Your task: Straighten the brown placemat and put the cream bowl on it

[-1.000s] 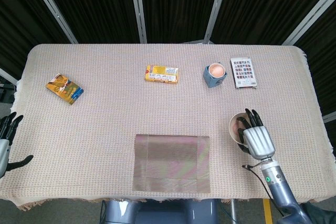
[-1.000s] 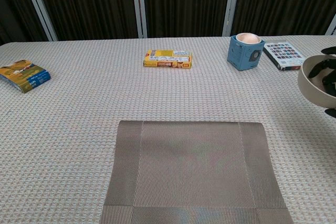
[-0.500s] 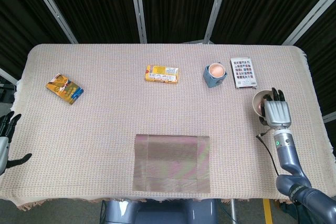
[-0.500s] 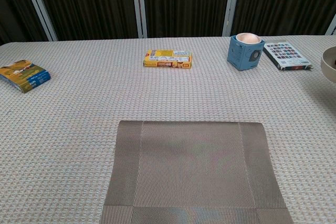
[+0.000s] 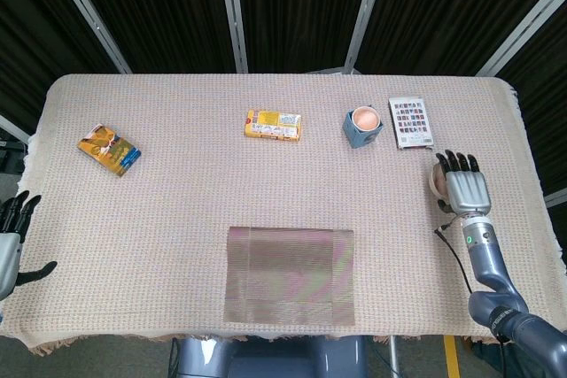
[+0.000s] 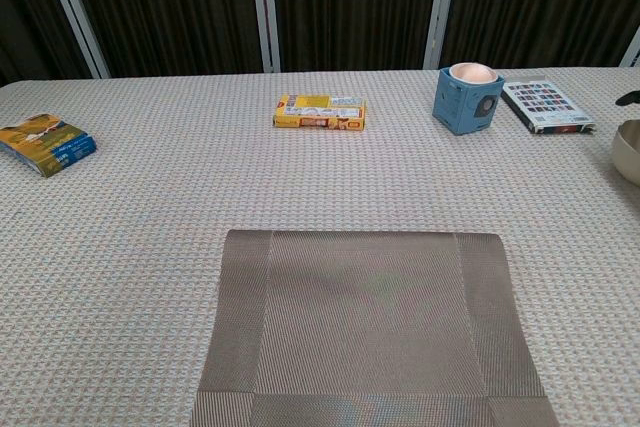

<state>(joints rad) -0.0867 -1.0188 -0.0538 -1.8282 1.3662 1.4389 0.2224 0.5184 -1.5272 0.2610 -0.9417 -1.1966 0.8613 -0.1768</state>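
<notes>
Cream bowl (image 5: 436,180) under right hand (image 5: 462,192), brown placemat (image 5: 291,275) square, flat

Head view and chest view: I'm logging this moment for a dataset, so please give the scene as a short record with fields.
placemat: brown woven placemat lies flat at the table's near edge, nothing on it
bowl: cream bowl at far right, mostly hidden behind the right hand
left hand: left hand off the table's left edge, holding nothing, fingers apart
other items: blue cup, yellow box, patterned white card, orange-and-blue packet
</notes>
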